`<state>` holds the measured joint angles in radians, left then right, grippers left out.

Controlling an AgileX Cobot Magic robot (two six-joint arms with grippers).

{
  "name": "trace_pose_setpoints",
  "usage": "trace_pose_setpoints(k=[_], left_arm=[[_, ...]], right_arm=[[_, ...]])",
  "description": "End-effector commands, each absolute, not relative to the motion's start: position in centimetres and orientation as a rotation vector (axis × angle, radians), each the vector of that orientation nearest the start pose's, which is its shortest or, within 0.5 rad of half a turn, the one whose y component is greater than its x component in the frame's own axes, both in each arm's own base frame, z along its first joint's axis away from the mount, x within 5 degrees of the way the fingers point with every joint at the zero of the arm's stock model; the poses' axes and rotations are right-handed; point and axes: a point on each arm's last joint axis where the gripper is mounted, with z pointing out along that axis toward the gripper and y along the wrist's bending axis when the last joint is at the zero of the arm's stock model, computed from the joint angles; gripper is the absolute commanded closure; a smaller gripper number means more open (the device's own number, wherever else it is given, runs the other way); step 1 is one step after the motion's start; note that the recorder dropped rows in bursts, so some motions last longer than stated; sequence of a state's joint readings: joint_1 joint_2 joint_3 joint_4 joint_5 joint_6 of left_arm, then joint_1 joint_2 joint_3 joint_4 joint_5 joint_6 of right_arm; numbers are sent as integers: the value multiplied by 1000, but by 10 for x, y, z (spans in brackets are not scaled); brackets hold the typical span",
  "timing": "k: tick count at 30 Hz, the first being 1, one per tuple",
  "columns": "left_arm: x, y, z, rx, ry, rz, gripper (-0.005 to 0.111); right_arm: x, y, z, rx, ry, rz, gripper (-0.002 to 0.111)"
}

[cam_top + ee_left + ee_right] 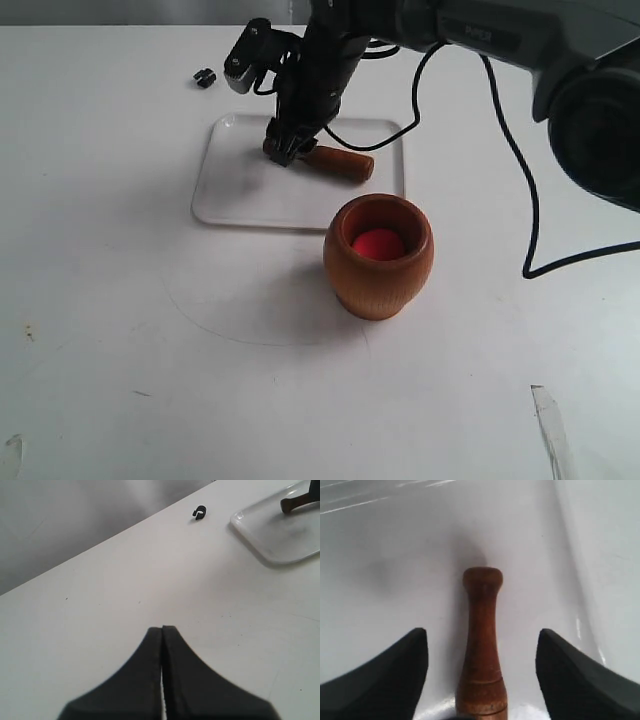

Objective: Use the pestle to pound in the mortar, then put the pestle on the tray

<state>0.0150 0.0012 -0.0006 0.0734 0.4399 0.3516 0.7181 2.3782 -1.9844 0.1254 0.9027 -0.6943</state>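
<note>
Down flat on the tray (240, 200) with the pestle (338, 163), mortar (378, 290) just beside it on the bench. Straddling the pestle with the right pincer (284, 150) spread, nothing pinched; left pincer (162, 630) pressed together, well apart. Could go wrong on pulling away: clipping the wood with a finger, rolling it toward the low rim and off.

The left pincer (162, 632) hung pressed closed above the white worktop (125, 580); beyond lay a small black clip (199, 513) and the tray (260, 535) corner, bearing the pestle (295, 502).
</note>
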Motion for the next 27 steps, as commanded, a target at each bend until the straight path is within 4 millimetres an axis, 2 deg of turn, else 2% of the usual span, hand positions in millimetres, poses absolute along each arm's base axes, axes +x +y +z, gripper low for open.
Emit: trace_pose_setpoints(k=[1, 4, 8, 11, 19, 22, 27], left_arm=[[51, 3, 174, 361, 1897, 302, 107], [51, 3, 174, 361, 1897, 302, 107], [51, 3, 174, 361, 1897, 302, 107], [51, 3, 174, 361, 1897, 302, 107], [51, 3, 174, 361, 1897, 302, 107], [51, 3, 174, 361, 1897, 302, 107], [51, 3, 174, 361, 1897, 302, 107]], right_arm=[[385, 340, 192, -1497, 2153, 173, 59], [386, 339, 220, -1370, 2113, 217, 67], [384, 337, 251, -1235, 2077, 260, 91], [382, 334, 264, -1161, 2092, 283, 107], [376, 319, 291, -991, 2083, 247, 108], [365, 308, 302, -971, 2036, 242, 108], [337, 285, 318, -930, 1933, 274, 108]])
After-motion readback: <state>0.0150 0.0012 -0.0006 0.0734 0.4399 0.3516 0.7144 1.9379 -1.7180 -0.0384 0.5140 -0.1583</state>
